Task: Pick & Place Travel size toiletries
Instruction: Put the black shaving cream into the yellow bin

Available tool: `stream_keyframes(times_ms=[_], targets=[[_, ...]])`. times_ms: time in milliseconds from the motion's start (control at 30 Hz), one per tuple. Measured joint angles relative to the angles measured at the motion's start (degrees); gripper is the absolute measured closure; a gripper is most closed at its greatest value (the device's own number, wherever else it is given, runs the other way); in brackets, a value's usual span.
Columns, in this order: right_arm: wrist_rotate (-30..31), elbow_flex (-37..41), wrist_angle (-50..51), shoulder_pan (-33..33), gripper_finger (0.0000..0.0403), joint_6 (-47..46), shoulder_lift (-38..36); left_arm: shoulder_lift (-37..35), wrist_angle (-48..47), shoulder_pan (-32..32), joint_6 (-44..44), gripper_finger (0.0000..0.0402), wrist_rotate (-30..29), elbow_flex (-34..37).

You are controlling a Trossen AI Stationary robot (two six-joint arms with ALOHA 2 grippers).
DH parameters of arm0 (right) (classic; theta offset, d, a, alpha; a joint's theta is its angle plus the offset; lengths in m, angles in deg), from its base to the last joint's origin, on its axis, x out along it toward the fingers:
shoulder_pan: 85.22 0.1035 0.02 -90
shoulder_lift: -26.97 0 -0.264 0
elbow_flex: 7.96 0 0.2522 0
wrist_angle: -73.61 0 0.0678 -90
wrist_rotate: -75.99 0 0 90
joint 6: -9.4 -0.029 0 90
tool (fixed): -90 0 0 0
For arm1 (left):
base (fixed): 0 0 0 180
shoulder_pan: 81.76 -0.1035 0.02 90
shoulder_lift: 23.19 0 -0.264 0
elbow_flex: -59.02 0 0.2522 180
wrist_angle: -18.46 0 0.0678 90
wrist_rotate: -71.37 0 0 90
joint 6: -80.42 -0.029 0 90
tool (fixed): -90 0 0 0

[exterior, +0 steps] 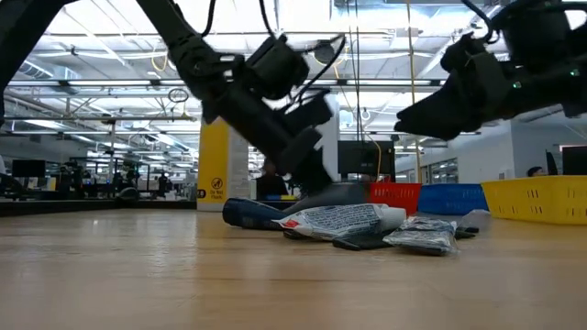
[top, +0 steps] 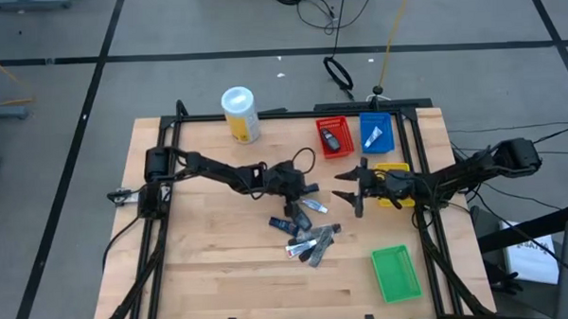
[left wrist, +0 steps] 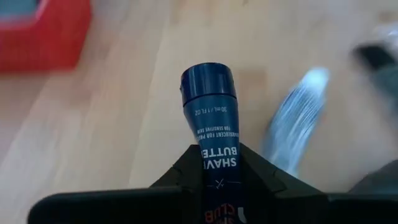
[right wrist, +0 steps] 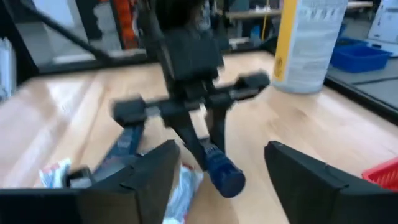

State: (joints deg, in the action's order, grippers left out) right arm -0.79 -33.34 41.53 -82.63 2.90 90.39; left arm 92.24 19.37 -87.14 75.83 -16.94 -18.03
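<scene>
Toiletries (top: 308, 242) heaped mid-table, nearest the front edge: sachets and tubes lying across one another, touching. Just beyond the heap, left gripper (top: 301, 191) clamped on a dark blue tube (left wrist: 208, 99), cap end poking out past the fingers, tube lifted clear of the wood. Gripped low on the body, so could pivot or slide out on a fast swing, by the look of it. Right gripper (top: 350, 196) just beside, fingers spread wide, holding nothing, pointed at the left one across a small gap. Real risk of a clash if both move toward the bins together. Farther back, red bin (top: 333, 136) with one dark item already in, blue bin (top: 377, 131) alongside, yellow bin (top: 392, 184) under the right arm, green bin (top: 396, 273) off near the front right. Could overshoot a bin wall or drop short onto the table (top: 212, 266). Tall white canister (top: 240, 114) at the far left rear, well apart.
</scene>
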Motion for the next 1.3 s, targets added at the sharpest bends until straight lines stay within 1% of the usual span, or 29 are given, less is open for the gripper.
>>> stream_keyframes(times_ms=[100, 300, 367, 400, 567, 633, 667, 767, 867, 933, 1000, 1100, 1200, 1300], targets=[[-0.04, -3.50, 8.22, 0.00, 0.0132, 1.51, -0.01, 0.00, -0.22, 1.49, -1.50, 0.0341, 0.00, -2.13], [-0.03, -11.81, 34.25, 0.44, 0.0094, 1.81, -2.22, -0.02, -0.06, 3.75, -3.23, 0.0341, 0.06, -4.58], [-0.06, -13.36, 38.60, 0.78, 0.0089, 2.01, -2.43, -0.04, -0.05, 4.09, -3.21, 0.0341, 0.00, -4.59], [-0.06, -13.53, 39.07, 0.95, 0.0087, 2.68, -2.43, -0.04, -0.07, 4.19, -2.99, 0.0341, 0.00, -4.59], [-0.06, -12.84, 35.83, 1.76, 0.0086, 6.77, -0.84, -0.04, 0.05, 4.67, -1.82, 0.0341, -0.06, -4.59], [-0.09, -12.49, 32.64, 2.01, 0.0090, 7.70, 0.55, -0.04, 0.04, 4.78, -1.31, 0.0341, -0.13, -4.59], [-0.64, -12.34, 30.69, 2.03, 0.0093, 7.93, 1.50, -0.04, 0.08, 4.78, -1.27, 0.0341, -0.15, -4.59], [-5.65, -12.11, 24.55, 1.88, 0.0103, 8.63, 5.35, -0.04, 0.16, 4.78, -1.23, 0.0341, -0.20, -4.59], [-6.10, -12.11, 19.40, 1.95, 0.0120, 9.16, 9.17, -0.05, 0.17, 4.78, -1.40, 0.0341, -0.22, -4.59], [-5.99, -12.11, 17.57, 1.92, 0.0139, 8.96, 11.29, -0.07, 0.34, 4.78, -1.45, 0.0341, -0.22, -4.59], [-5.87, -12.08, 16.73, 1.92, 0.0166, 8.76, 12.80, -0.07, 0.43, 4.78, -1.28, 0.0341, -0.22, -4.59], [-5.85, -12.04, 14.94, 1.89, 0.0222, 8.73, 13.93, -0.09, 0.53, 4.83, -1.28, 0.0338, -0.20, -4.59], [-6.55, -12.04, 14.39, 1.90, 0.0282, 7.05, 13.97, -0.09, 0.96, 4.89, -2.81, 0.0323, -0.07, -4.59], [-7.34, -12.07, 16.33, 1.91, 0.0287, 5.53, 13.97, -0.09, 1.24, 4.92, -2.59, 0.0285, -0.12, -4.59]])
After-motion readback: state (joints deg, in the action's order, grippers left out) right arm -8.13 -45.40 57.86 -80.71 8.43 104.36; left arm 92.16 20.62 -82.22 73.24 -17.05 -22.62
